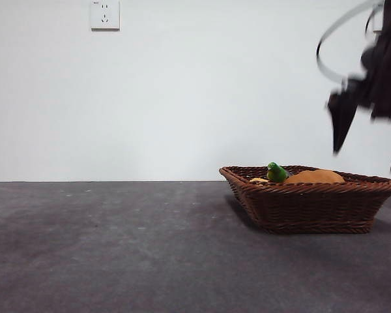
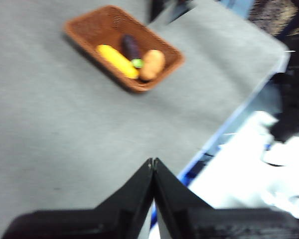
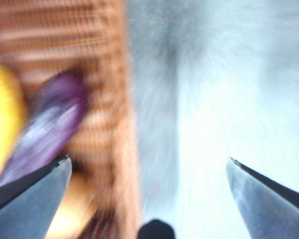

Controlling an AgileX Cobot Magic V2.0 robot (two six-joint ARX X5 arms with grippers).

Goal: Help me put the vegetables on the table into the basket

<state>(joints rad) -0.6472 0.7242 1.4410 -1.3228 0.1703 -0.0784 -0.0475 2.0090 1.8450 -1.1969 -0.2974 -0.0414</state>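
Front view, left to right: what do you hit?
Wall socket → basket holding the eggplant's green stem then the potato → right gripper, raised above the basket's right end, jaws open.

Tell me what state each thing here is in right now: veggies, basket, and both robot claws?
potato: lying in the basket
eggplant: lying in the basket, between the other two
corn cob: lying in the basket
basket: upright on the table
left gripper: shut, empty
right gripper: open, empty, above the basket's edge
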